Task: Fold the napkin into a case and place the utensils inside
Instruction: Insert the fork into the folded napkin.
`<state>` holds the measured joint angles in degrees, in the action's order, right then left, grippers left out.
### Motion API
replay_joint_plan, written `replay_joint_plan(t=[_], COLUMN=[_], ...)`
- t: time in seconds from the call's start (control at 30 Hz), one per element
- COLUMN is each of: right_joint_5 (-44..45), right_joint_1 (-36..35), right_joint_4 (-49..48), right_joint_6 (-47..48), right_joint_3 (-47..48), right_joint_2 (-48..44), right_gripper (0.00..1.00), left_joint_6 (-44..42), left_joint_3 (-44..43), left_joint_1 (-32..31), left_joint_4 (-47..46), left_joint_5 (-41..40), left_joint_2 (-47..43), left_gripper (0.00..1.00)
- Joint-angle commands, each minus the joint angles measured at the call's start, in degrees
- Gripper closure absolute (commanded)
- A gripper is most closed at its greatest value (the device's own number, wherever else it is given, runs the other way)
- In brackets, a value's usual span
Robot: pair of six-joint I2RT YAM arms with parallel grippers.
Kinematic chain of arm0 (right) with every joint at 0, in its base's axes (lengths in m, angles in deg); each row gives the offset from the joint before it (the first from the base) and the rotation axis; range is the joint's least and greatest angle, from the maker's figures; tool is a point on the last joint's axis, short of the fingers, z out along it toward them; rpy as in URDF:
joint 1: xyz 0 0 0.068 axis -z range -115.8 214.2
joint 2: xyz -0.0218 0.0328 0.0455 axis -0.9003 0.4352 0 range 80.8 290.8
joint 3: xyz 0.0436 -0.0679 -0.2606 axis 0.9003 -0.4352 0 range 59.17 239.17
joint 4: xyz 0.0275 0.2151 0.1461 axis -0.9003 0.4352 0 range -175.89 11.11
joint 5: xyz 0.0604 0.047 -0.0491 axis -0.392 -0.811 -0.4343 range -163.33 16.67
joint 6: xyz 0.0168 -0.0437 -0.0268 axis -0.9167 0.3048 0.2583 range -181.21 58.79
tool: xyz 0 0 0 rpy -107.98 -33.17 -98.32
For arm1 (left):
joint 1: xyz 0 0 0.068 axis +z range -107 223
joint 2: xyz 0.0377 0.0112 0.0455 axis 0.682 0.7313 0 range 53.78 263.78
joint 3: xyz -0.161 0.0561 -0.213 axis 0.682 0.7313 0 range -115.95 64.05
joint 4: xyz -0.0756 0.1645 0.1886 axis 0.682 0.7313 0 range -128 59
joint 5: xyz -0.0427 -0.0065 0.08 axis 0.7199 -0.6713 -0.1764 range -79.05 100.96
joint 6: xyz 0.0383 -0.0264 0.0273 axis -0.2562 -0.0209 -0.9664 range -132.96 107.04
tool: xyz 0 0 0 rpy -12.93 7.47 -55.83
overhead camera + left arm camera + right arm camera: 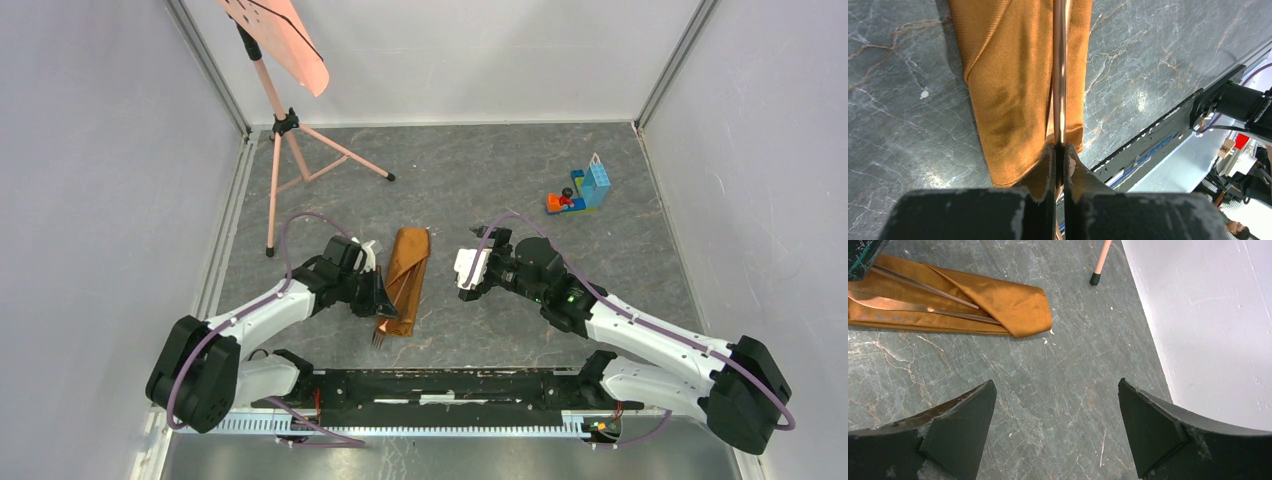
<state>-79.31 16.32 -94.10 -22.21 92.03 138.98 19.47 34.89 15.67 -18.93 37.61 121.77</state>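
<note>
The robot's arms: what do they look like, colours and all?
The left arm and right arm are white shells between chunky black joints. A thin purple cable loops along each. The fingers are black wedges with scuffed, whitish edges.

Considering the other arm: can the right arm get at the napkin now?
Probably yes: the right gripper is open, with only bare table between it and the napkin. The left gripper, shut on a utensil, crowds its near end.
</note>
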Motion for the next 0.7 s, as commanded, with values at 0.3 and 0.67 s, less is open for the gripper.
replay_joint_plan(t=[0.3, 0.67], right_joint_5=[-0.73, 0.11], right_joint_1=[-0.11, -0.11], right_joint_4=[-2.09, -1.63], right_joint_6=[-0.68, -0.4], right_joint_3=[0.27, 0.21], right_joint_2=[0.41, -0.21], right_gripper=[0.02, 0.02], left_joint_6=[1.0, 1.77], left_joint_3=[-1.46, -2.79], left_joint_1=[-0.4, -0.26], left_joint_4=[-2.76, -7.44], left_joint_5=[0.13, -1.53], left_joint_2=[3.29, 7.21], left_gripper=[0.98, 0.98])
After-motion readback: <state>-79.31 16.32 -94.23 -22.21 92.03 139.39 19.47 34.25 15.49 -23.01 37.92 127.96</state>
